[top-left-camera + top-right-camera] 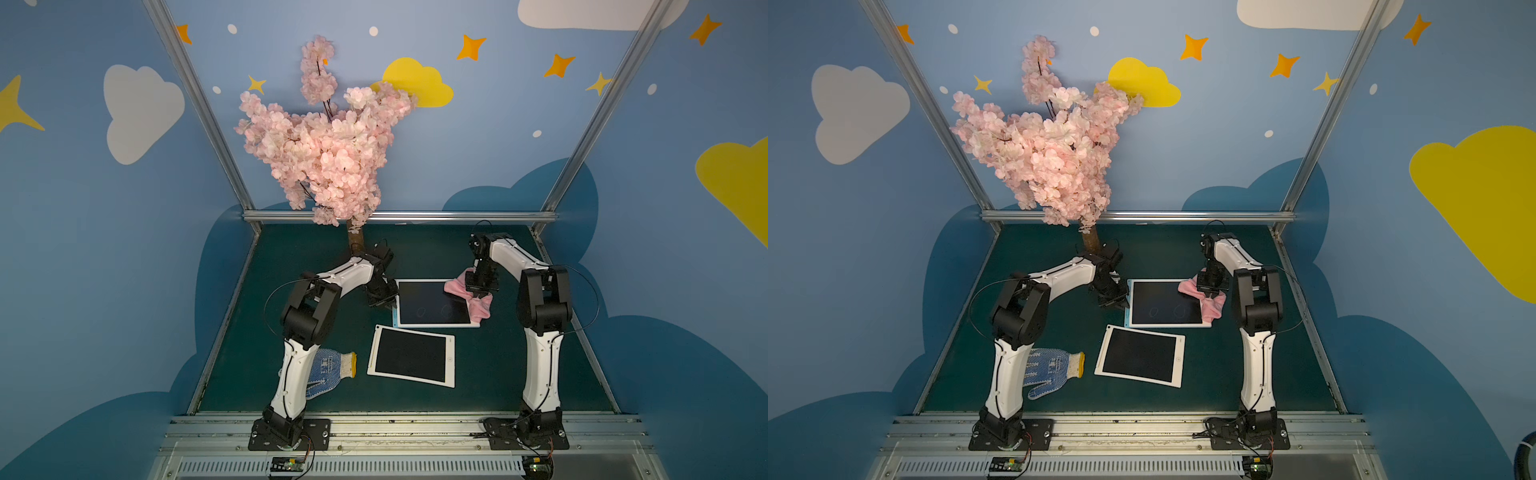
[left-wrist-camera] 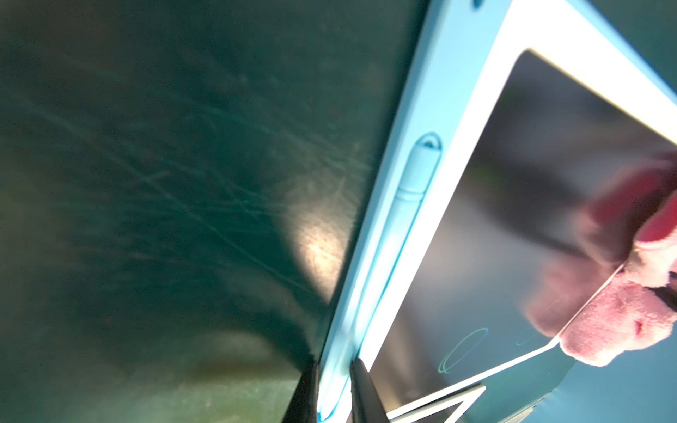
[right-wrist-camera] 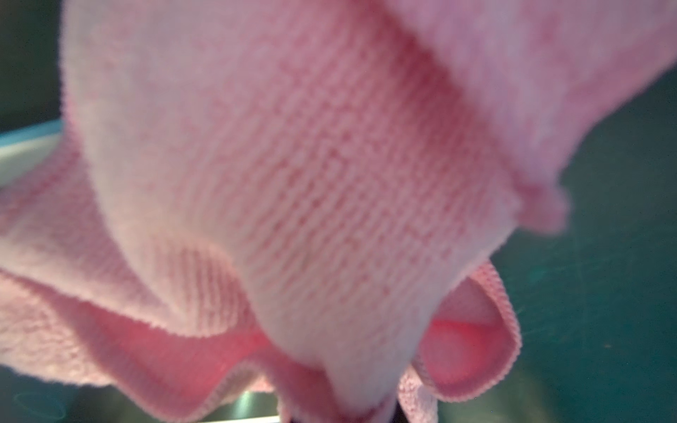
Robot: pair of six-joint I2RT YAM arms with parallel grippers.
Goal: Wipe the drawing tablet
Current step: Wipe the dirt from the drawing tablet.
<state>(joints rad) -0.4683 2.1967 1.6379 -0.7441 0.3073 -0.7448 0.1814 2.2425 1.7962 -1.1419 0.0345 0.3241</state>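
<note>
The room has blue walls with painted clouds and stars, and down below is a dark green table [image 1: 478, 374]. The right claw [image 1: 482, 294] is squeezed tight shut on a bunched pink cloth [image 1: 456, 288]. The cloth lies on the far right corner of the drawing tablet [image 1: 432, 301], part on the dark screen and part hanging off onto the table. From this claw the rest of the screen lies toward the left arm, and the tablet's long side runs that same way, across the table. Two thin oval scribbles [image 1: 422, 311] sit near the screen's close edge, so I think the wipe must go sideways and a bit back toward the robot to reach them. The left claw [image 2: 331, 397] is at the other short end. It is nearly closed, pinching the tablet's light blue edge, where a pen [image 2: 417, 172] rests in its slot. That should stop the tablet from sliding. Only the left wrist view shows that pinch; in both top views the arm hides it. The right wrist view is nearly all pink cloth. The top views show a second tablet [image 1: 411, 357] with a blank screen, closer to the robot, and a dotted glove [image 1: 332, 365] beside the left arm.
</note>
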